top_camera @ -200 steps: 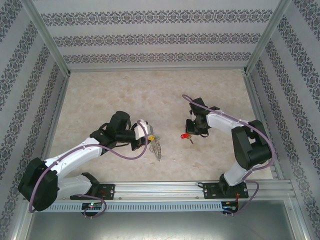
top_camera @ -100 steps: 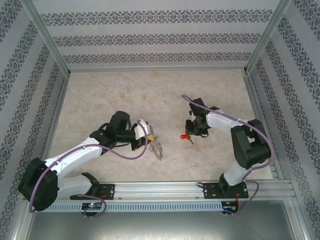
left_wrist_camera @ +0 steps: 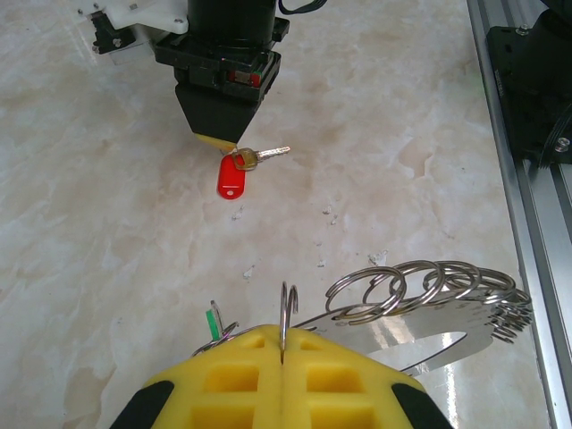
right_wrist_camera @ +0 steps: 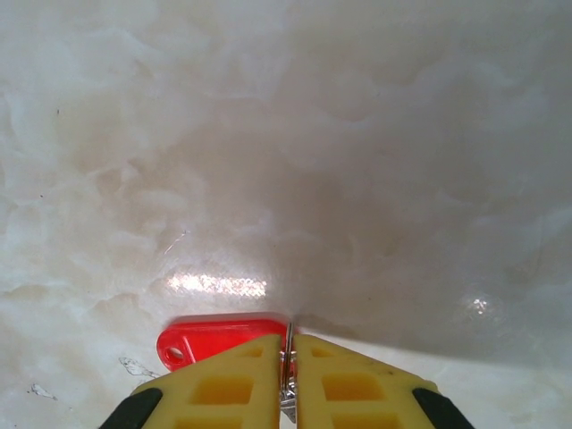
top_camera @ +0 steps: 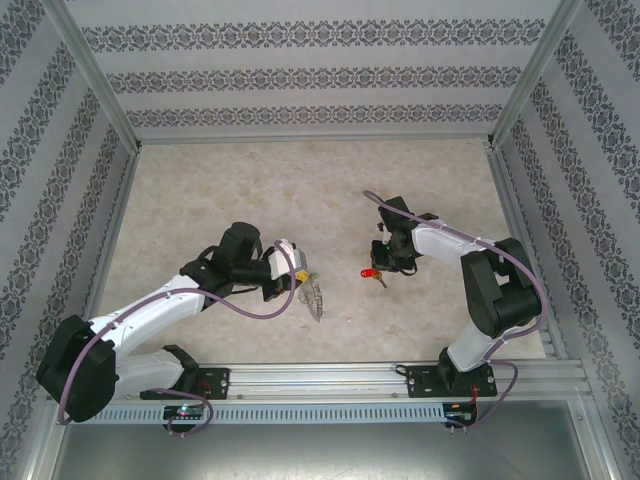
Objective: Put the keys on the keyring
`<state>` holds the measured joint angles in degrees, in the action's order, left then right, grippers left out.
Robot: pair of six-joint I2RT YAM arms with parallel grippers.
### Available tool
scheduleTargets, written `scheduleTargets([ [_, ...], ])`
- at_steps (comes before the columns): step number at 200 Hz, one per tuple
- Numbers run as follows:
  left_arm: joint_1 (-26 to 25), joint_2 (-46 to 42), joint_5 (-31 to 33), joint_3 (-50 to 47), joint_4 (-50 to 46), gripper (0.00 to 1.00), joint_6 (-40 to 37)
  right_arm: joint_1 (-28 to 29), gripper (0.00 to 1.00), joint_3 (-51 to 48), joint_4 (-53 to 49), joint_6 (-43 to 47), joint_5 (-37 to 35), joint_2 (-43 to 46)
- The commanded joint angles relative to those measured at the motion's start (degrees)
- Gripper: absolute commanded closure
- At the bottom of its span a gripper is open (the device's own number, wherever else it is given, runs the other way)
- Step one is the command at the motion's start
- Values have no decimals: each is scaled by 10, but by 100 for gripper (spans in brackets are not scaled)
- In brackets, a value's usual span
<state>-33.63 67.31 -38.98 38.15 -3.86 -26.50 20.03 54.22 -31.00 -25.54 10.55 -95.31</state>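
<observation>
No readable text, label, brand, number or sign in any view
</observation>
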Motion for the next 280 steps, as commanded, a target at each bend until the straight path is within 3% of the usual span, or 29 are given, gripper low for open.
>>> scheduleTargets([
  [1,2,-3,-22,8,7,100,6,4,88,-1,-7,4,2,-7],
  [132,2,-7,-20,5,3,100,7,6,86,6,-10,7,5,-17],
  [163,2,-7,-22,7,2,100,5,6,91,5,-9,5,-3,-6],
  [220,2,-5,-24,7,3,100,6,5,84,6,-10,3,-7,4],
  [280,2,-8,-23,8,-4,100,3,6,87,8,-6,1,-8,4],
])
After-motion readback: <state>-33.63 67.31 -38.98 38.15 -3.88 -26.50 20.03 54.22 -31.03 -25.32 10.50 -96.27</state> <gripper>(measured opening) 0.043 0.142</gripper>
